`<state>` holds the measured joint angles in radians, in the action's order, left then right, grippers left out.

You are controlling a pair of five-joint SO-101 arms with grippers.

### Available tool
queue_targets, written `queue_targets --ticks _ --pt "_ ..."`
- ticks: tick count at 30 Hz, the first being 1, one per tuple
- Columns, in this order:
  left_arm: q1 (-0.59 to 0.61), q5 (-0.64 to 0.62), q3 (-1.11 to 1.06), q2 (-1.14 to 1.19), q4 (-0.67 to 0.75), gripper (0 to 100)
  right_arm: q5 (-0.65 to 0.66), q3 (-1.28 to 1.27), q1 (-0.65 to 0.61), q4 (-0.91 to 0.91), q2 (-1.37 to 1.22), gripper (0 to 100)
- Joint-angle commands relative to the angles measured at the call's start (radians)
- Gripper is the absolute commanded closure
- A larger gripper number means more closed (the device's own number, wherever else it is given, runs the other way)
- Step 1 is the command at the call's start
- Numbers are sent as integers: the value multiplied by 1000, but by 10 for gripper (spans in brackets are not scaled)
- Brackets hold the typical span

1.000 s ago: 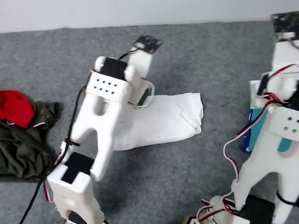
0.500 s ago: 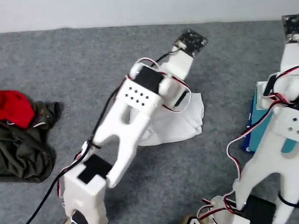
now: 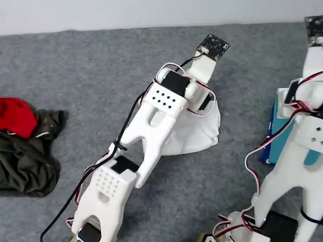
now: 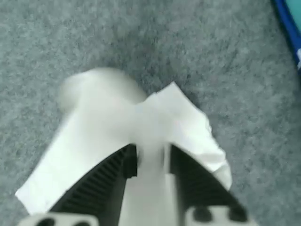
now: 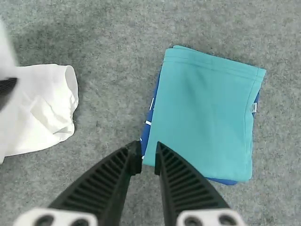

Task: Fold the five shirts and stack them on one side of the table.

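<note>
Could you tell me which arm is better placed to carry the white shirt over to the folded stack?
The left arm, I'd judge: its jaws are opening on the white shirt, cloth between them. The right arm's jaws hold nothing, above the teal shirt's edge.

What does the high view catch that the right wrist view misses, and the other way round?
High view's extras: a crumpled red garment against a dark olive garment, and both white arms. Right wrist view's extras: the whole top of the folded teal shirt lying on a blue shirt. Shared: the white shirt, part of that stack, the grey carpeted table.
</note>
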<state>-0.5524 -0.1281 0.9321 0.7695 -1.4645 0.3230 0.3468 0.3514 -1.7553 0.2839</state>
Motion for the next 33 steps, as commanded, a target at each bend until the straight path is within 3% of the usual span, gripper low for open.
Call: queue_targets --ticks 1,8,13,19,27,33 --pt "-9 -48 165 12 -74 789 11 51 7 -39 44 935" --pt "3 -44 386 34 -288 802 5 9 -19 -39 38 935" --pt "133 -37 403 8 -292 990 3 -106 -128 -39 38 934" --pt "229 12 254 14 -285 995 3 -120 -147 -39 44 934" --pt "199 106 159 216 -203 995 9 -117 -142 -39 45 935" --pt "121 137 252 354 -259 995 11 -115 -28 -38 105 935"
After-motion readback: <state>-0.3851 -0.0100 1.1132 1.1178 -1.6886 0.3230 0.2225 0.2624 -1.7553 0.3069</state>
